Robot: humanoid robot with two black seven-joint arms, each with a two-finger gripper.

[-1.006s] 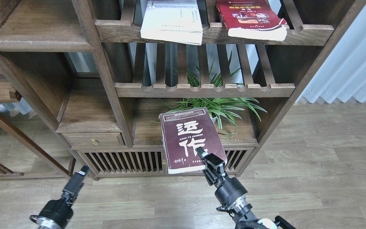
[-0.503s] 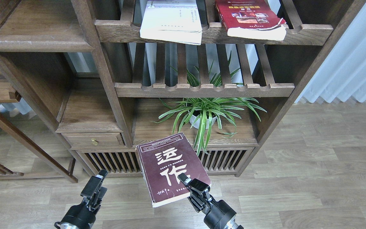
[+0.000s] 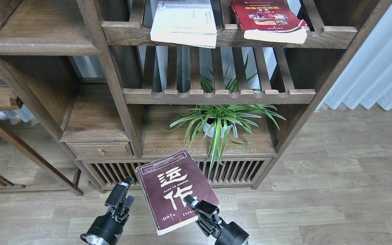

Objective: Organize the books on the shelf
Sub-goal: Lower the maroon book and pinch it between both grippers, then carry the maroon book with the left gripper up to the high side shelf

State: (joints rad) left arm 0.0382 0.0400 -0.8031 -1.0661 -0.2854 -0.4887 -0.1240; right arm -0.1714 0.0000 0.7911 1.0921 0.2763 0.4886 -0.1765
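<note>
From our head view, we hold the maroon book (image 3: pixel 176 190) in our right gripper (image 3: pixel 196 208), whose fingers are clamped on the lower right corner of its cover. The book hangs in the air low before the bookcase, over the floor, near none of the boards. Its cover faces up toward us, the long axis running from far-left to near-right, spine on the left, the title reading upright.

Our left gripper (image 3: pixel 120 198) hovers just beside the book's left edge, apart from it, with nothing in it; its fingers are parted.

The white book (image 3: pixel 183 22) and the red book (image 3: pixel 270 18) lie flat and apart on the top slatted shelf (image 3: pixel 230 34). The solid shelf (image 3: pixel 43 37) at upper left is bare, so we judge that all three books are yet to be placed there.
</note>
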